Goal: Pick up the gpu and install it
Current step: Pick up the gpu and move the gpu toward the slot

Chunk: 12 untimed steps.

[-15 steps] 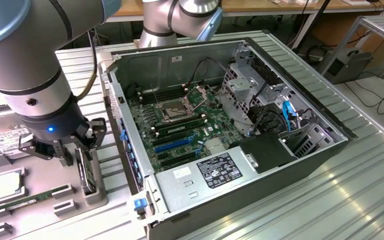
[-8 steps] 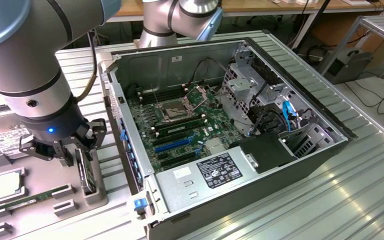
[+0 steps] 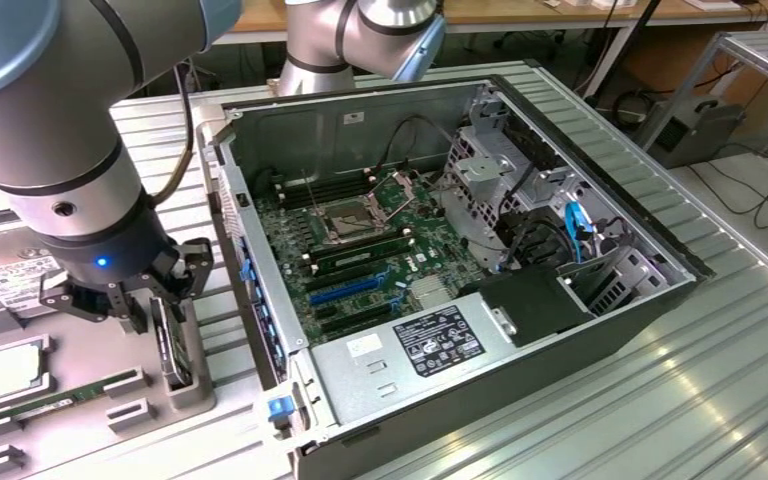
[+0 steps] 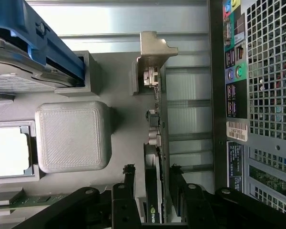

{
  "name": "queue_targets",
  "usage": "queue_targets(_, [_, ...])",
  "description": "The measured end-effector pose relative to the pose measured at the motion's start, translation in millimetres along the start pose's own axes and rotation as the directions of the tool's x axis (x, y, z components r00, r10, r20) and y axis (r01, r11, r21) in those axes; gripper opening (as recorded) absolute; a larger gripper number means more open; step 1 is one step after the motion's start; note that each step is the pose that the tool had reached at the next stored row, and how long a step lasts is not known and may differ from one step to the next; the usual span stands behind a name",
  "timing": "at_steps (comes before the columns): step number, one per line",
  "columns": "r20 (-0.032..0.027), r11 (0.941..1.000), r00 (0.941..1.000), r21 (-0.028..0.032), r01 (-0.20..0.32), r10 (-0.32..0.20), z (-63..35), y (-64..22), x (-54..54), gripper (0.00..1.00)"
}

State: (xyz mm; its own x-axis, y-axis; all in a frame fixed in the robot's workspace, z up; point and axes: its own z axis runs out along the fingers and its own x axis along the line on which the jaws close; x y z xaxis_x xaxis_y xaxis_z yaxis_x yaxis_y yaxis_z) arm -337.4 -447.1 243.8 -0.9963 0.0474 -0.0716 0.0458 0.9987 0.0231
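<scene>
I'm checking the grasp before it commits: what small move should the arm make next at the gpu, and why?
Probably close the fingers on the gpu. The gripper is open and straddles the card, which stands on edge in its grey holder. A gap shows beside at least one finger, so nothing is gripped yet.

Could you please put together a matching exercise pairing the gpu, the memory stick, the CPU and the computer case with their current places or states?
Things:
1. gpu
2. memory stick
3. CPU
4. case

States:
A. lying open, motherboard exposed
B. long and green, standing on edge in the tray
C. on edge in a grey holder, between the open fingers of the gripper
D. square, flat in a tray recess

Pairs: 1-C, 2-B, 3-D, 4-A.
</scene>
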Motion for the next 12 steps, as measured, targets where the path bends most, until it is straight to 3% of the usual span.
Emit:
queue_targets(10, [0.0023,1.0,1.0,0.0002,-0.004,0.004,1.8,-0.1,0.2,0.42])
queue_targets(12, [0.0023,1.0,1.0,0.0002,-0.005,0.005,1.9,-0.1,0.2,0.34])
